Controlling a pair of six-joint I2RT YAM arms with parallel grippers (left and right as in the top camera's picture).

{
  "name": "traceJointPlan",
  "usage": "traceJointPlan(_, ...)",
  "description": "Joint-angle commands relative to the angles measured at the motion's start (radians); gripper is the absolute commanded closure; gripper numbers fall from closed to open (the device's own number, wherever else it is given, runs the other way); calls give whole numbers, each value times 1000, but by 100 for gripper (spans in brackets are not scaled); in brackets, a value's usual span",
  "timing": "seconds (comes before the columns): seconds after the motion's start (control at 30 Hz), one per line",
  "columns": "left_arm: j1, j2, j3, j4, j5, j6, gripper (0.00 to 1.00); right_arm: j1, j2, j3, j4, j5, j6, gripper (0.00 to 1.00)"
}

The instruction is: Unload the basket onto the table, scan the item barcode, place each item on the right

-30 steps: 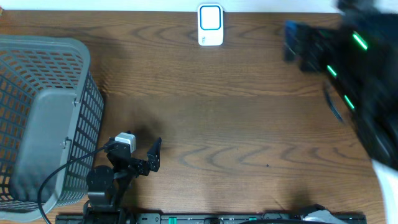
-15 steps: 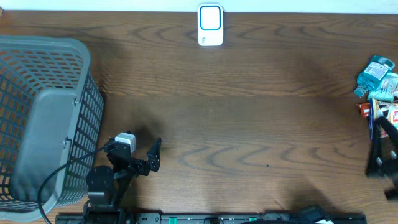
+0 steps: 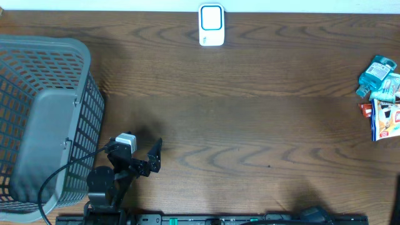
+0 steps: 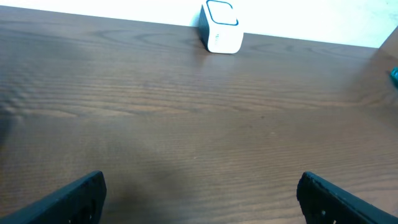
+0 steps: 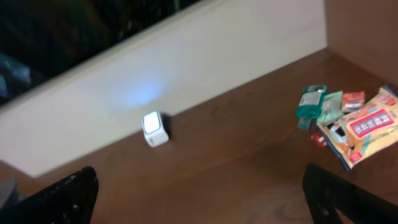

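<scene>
A pile of items lies at the table's right edge: a teal bottle, a white-and-red snack packet and small packs. No barcode can be made out. The white scanner with a blue face stands at the far edge, centre. My left gripper hovers low at the front left, open, with only bare wood between its fingers. My right gripper is raised and open with nothing in it, facing scanner and pile from a distance. It is out of the overhead view.
A large grey mesh basket fills the left side beside my left arm. A white wall runs behind the scanner along the table's far edge.
My right arm has swung away from the back right corner and out of the overhead view, uncovering the pile of items. The left arm has not moved.
</scene>
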Motion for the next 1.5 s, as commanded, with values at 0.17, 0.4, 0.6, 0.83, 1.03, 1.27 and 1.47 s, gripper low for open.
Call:
traceJointPlan(0.17, 3, 0, -14, -27, 12, 2, 2, -53, -111, 0, 34, 84, -9, 1)
traceJointPlan(0.4, 3, 0, -14, -27, 12, 2, 2, -105, -117, -10, 35, 92, -14, 1)
traceJointPlan(0.6, 3, 0, -14, -27, 12, 2, 2, -145, -117, -38, 19, -12, 38, 1)
traceJointPlan(0.83, 3, 0, -14, -27, 12, 2, 2, -145, -117, -36, -117, -72, 9, 1)
traceJointPlan(1.03, 3, 0, -14, -27, 12, 2, 2, -144, -117, -66, -169, -24, -168, 1)
traceJointPlan(1.27, 3, 0, -14, -27, 12, 2, 2, -206, -166, -363, 187, 57, -187, 1)
traceJointPlan(1.47, 3, 0, -14, -27, 12, 2, 2, -288, -268, -805, 646, -27, -187, 1)
